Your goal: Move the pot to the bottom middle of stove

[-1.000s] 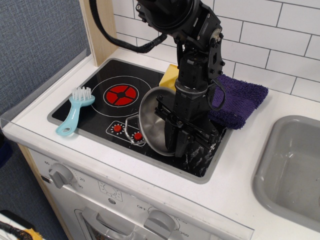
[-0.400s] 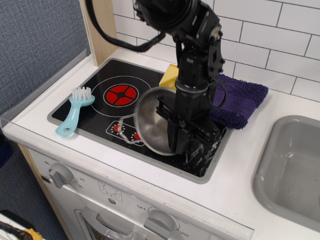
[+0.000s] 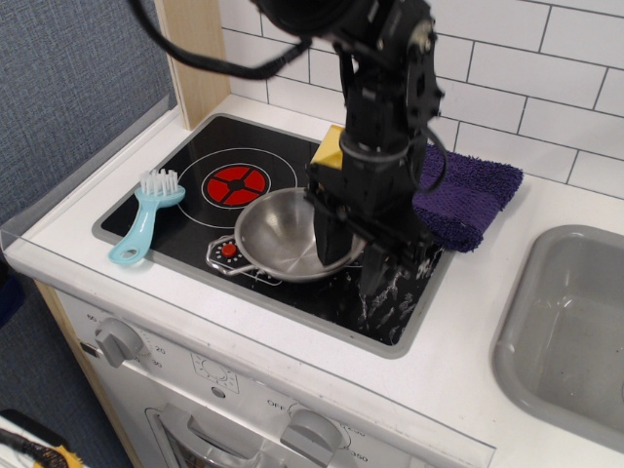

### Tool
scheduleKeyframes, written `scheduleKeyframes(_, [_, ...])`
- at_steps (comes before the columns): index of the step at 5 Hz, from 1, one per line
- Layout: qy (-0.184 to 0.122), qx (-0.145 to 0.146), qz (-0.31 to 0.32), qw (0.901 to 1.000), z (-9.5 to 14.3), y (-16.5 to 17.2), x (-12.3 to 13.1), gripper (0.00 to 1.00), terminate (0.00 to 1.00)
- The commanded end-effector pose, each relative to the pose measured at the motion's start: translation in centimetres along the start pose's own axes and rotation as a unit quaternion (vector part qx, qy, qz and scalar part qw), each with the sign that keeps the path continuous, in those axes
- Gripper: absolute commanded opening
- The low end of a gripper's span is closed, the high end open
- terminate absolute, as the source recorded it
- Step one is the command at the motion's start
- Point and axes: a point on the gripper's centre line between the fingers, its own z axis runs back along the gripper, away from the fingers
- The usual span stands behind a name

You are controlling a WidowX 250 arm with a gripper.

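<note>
The shiny steel pot (image 3: 283,239) lies nearly level, mouth up, at the front middle of the black stove (image 3: 195,146), over the dial marks; one red dial (image 3: 228,250) shows at its left handle. My gripper (image 3: 357,261) points down at the pot's right rim, one finger inside the bowl and the other outside, and appears open around the rim. I cannot tell whether the pot rests fully on the glass yet. The left red burner (image 3: 235,183) is uncovered. The right burner is hidden behind the arm.
A light-blue brush (image 3: 148,214) lies on the stove's left edge. A yellow sponge (image 3: 330,148) and a purple towel (image 3: 468,195) sit behind the arm. The grey sink (image 3: 575,322) is at the right. A wooden post (image 3: 195,58) stands at the back left.
The pot has swung from steeply tilted on its edge to nearly level and shifted left toward the dials. The gripper has risen a little.
</note>
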Motion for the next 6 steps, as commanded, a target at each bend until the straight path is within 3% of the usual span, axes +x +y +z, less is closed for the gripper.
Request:
scheduleKeyframes(1, [0.013,0.034,-0.012,0.9993,-0.7,1.3,0.2,1.0,0.0])
scheduleKeyframes(3, [0.05,0.038,0.012,0.998,-3.6,3.2,-0.6,1.0,0.0])
scheduleKeyframes(4, [0.045,0.04,0.005,0.9982,-3.2,3.0,-0.4,0.0,0.0])
scheduleKeyframes(5, [0.029,0.042,-0.003,0.9987,-2.3,2.6,-0.3,0.0,0.0])
scheduleKeyframes(6, [-0.016,0.046,-0.003,0.9988,1.3,2.1,-0.4,0.0,0.0])
